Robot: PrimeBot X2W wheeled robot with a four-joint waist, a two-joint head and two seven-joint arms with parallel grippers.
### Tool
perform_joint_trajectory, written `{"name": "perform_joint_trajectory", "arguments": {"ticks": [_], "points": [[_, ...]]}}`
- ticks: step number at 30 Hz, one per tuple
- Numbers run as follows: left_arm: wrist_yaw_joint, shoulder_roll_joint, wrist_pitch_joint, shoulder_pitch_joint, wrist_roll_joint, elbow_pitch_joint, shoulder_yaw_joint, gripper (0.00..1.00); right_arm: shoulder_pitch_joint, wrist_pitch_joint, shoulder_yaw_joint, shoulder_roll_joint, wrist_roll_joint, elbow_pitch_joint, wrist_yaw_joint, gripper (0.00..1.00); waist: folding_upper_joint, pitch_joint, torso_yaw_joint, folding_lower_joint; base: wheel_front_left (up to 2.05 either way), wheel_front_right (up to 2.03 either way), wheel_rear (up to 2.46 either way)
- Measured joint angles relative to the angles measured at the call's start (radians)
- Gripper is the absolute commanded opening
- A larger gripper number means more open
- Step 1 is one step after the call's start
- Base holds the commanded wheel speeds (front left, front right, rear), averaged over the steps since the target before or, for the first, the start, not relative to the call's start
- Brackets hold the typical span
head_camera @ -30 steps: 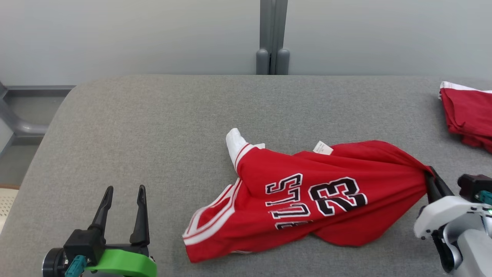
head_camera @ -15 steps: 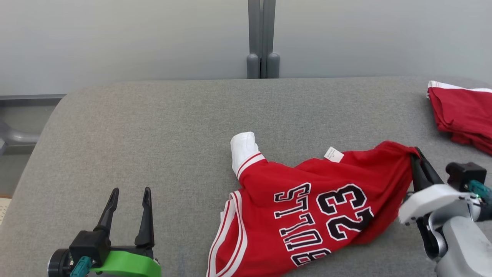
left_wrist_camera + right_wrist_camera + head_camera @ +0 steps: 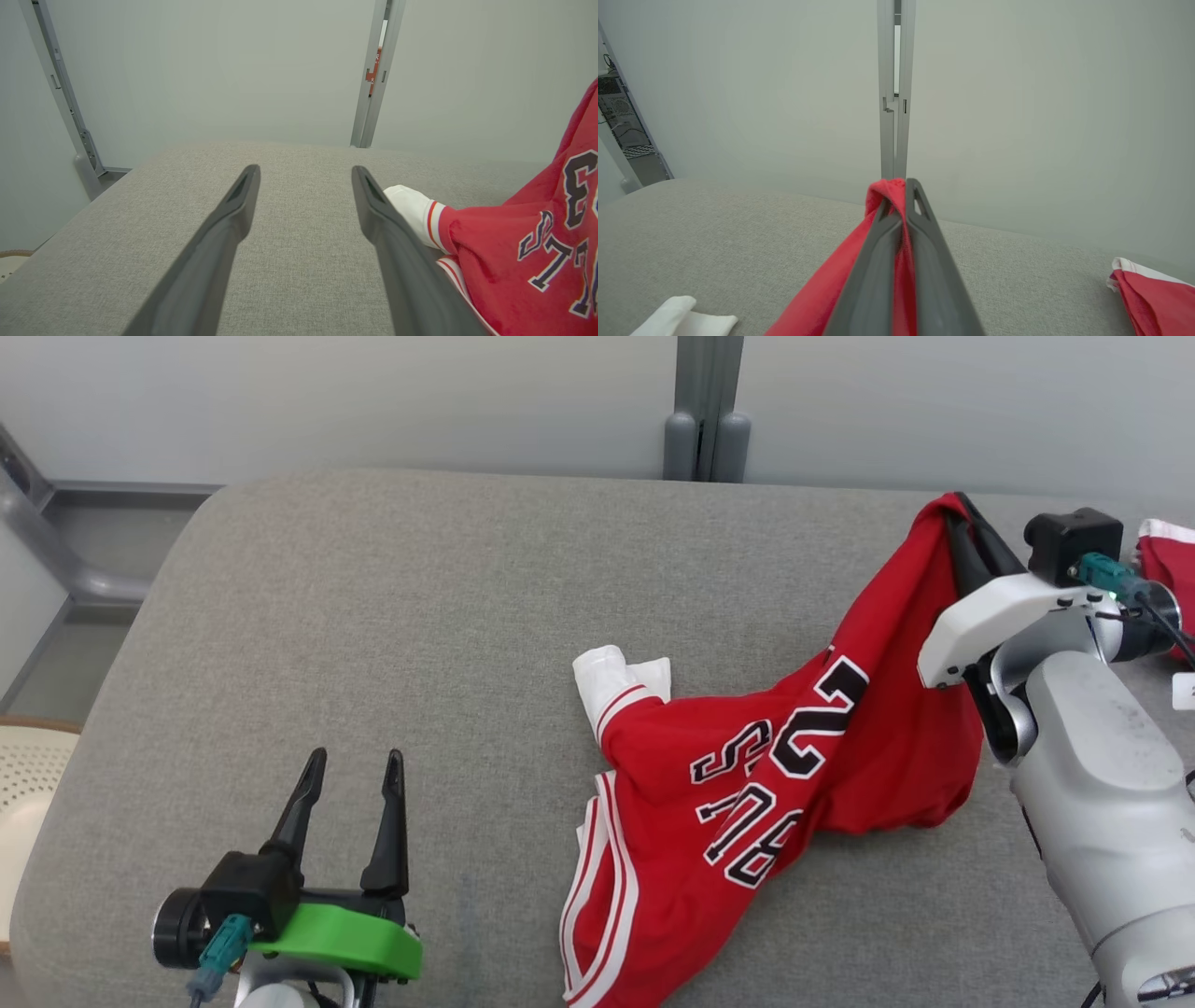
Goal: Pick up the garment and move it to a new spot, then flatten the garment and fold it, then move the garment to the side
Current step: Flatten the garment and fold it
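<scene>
A red basketball jersey [image 3: 747, 784] with white trim and black lettering lies crumpled on the grey table [image 3: 420, 616], its right end lifted off the surface. My right gripper [image 3: 954, 513] is shut on that raised end, and the red cloth [image 3: 887, 196] shows pinched between the fingers. A white sleeve end [image 3: 607, 677] points toward the table's middle. Low at the left my left gripper [image 3: 353, 770] hangs open over bare table, its fingers [image 3: 233, 205] apart, with the jersey [image 3: 523, 242] beside the right finger.
A second red and white garment [image 3: 1162, 546] lies folded at the far right edge, seen also as red cloth [image 3: 1153, 289] in the right wrist view. A grey post [image 3: 707, 420] stands behind the table against the pale wall. A cream basket [image 3: 28, 784] sits off the left edge.
My right gripper has lifted the jersey's end up and away from me, so the cloth now hangs in a slope. The head camera has shifted. The left gripper stays open.
</scene>
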Motion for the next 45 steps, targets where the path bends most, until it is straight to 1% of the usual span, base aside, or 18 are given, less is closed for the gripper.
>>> {"name": "perform_joint_trajectory", "arguments": {"ticks": [4,5,6,7,8,11,14,18,27,35,40,45], "points": [[0.000,0.000,0.000,-0.040,-0.012,0.003,-0.031,1.00,-0.089,-0.004,-0.012,-0.014,-0.037,0.147,0.000,0.00,0.0000,0.037,0.031,0.0000,0.00,0.00,0.00],[0.001,0.000,0.000,-0.043,-0.015,0.004,-0.035,1.00,-0.098,-0.005,-0.013,-0.015,-0.043,0.167,0.000,0.24,0.0000,0.043,0.036,0.0000,0.00,0.00,0.00],[0.002,0.000,0.000,-0.049,-0.020,0.005,-0.041,1.00,-0.112,-0.007,-0.014,-0.015,-0.052,0.207,0.000,0.38,0.0000,0.054,0.046,0.0000,0.00,0.00,0.00],[0.004,0.000,0.000,-0.052,-0.024,0.007,-0.046,1.00,-0.120,-0.008,-0.016,-0.015,-0.059,0.232,0.000,0.96,0.0000,0.062,0.053,0.0000,0.00,0.00,0.00],[0.004,0.000,0.000,-0.054,-0.029,0.008,-0.050,1.00,-0.124,-0.012,-0.017,-0.014,-0.061,0.250,0.000,1.00,0.0000,0.068,0.059,0.0000,0.00,0.00,0.00],[0.009,0.000,0.000,-0.058,-0.033,0.011,-0.057,1.00,-0.136,-0.016,-0.021,-0.009,-0.063,0.284,0.000,1.00,0.0000,0.087,0.072,0.0000,0.00,0.00,0.00],[0.013,0.000,0.000,-0.058,-0.033,0.013,-0.056,1.00,-0.133,-0.018,-0.031,-0.005,-0.050,0.270,0.000,1.00,0.0000,0.095,0.070,0.0000,0.00,0.00,0.00],[0.014,-0.001,0.000,-0.056,-0.027,0.017,-0.048,1.00,-0.079,-0.022,-0.055,-0.025,-0.019,0.156,0.000,1.00,0.0000,0.087,0.052,0.0001,0.00,0.00,0.00],[0.013,-0.001,0.000,-0.020,-0.004,0.016,-0.021,1.00,0.170,-0.022,-0.074,-0.055,0.028,-0.123,0.000,1.00,0.0000,0.037,-0.017,0.0000,0.00,0.00,0.00],[0.012,-0.001,0.000,0.027,0.011,0.018,-0.003,1.00,0.398,-0.022,-0.099,-0.034,0.051,-0.339,0.000,1.00,0.0000,-0.022,-0.071,0.0000,0.00,0.00,0.00],[0.008,-0.001,0.000,0.039,0.017,0.017,0.002,1.00,0.521,-0.022,-0.090,-0.022,0.060,-0.435,0.000,1.00,0.0000,-0.046,-0.102,0.0000,0.00,0.00,0.00],[0.005,-0.001,0.000,0.045,0.018,0.018,-0.004,1.00,0.611,-0.022,-0.097,0.006,0.060,-0.514,0.000,1.00,0.0000,-0.059,-0.123,0.0000,0.00,0.00,0.00]]}}
